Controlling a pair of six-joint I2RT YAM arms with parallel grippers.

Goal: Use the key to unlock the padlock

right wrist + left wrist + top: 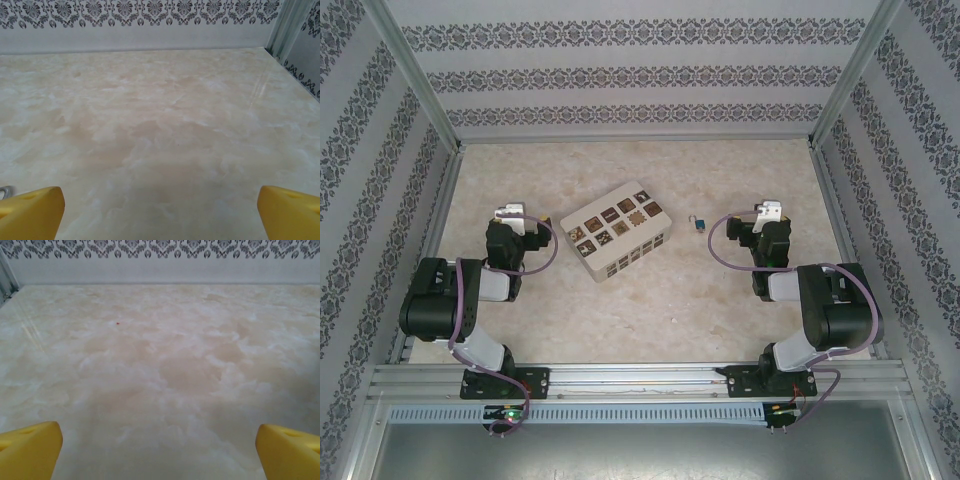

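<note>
- From above we saw the padlock (697, 222), a tiny blue body with a silvery part, lying on the table (720, 300) between the box (619, 241) and the right gripper (770, 211), nearer the box and apart from both.
- We could not tell from that view whether a key lay with it.
- The overhead view also gave us both arms folded low, the left gripper (510, 213) just beside the box's left end and touching nothing.
- The left wrist camera put its gripper (160, 450) in front of us with the yellow fingers (30, 450) far apart at the bottom corners, spread wide and holding nothing; a small red speck (118, 323) sat on the table further out.
- The right wrist camera showed its gripper (160, 212) spread just as wide, fingers (290, 212) at the corners, nothing between them.
- At that view's lower left edge we noticed a grey metal bit (5, 190), too cropped for us to name.
- The table was a pale, glossy, marbled beige, with light streaks near its side edges.
- Walls papered in bands of dark damask on white closed it in on three sides, with metal posts at the far corners.
- A rail (640, 380) ran along the near edge and carried both arm bases.
- The box was white, with brown tiles on top and slots in its side; it lay askew, to the padlock's left.
</note>
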